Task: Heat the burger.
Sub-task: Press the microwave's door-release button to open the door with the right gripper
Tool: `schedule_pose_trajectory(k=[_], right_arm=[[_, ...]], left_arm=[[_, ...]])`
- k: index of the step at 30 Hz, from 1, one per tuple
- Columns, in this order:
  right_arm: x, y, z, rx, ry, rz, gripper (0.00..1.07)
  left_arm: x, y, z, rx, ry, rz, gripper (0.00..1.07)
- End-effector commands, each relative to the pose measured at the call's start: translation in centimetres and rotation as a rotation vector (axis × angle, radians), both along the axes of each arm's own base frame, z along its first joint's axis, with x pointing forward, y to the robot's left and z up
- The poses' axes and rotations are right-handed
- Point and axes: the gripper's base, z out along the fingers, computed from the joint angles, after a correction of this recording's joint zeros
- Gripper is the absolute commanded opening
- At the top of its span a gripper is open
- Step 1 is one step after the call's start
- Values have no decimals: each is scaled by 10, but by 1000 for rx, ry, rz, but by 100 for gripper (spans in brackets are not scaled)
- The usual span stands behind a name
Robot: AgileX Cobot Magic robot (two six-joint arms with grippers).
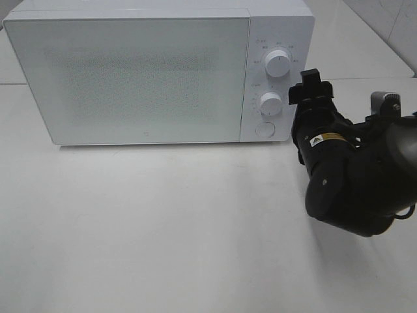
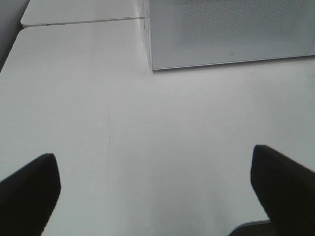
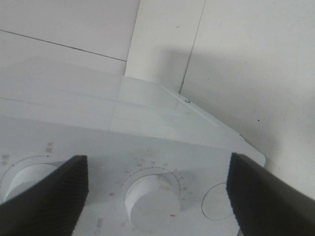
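The burger is out of view. A white microwave (image 1: pixel 130 72) stands at the back of the table with its door shut. My right gripper (image 1: pixel 301 88) hovers in front of the control panel, level with the lower knob (image 1: pixel 270 103). In the right wrist view my right gripper (image 3: pixel 157 196) is open, its fingers (image 3: pixel 49 196) wide on either side of the lower knob (image 3: pixel 147 194) and not touching it. My left gripper (image 2: pixel 157 196) is open over bare table with nothing between its fingers, and the microwave's (image 2: pixel 226 34) lower front corner lies ahead of it.
The panel also carries an upper knob (image 1: pixel 278 63) and a round button (image 1: pixel 264 129) under the lower knob. The bulky black right arm (image 1: pixel 352 182) fills the right side. A wall stands behind the table (image 1: pixel 163 228).
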Motion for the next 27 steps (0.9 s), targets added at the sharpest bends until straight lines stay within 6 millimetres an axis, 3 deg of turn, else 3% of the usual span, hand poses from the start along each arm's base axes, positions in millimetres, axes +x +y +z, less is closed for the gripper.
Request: schedule_pose_trajectory(k=[1, 8, 14, 27], right_arm=[[-11, -4, 8, -48, 36, 64, 75], [-32, -8, 20, -133, 129, 217, 75], [-49, -7, 32, -309, 227, 409, 75], [-90, 5, 60, -697, 328, 996, 75]], left_arm=[[-2, 0, 0, 1, -28, 2, 98], [-2, 0, 0, 1, -28, 2, 98], [-2, 0, 0, 1, -28, 2, 98], [-2, 0, 0, 1, -28, 2, 98]])
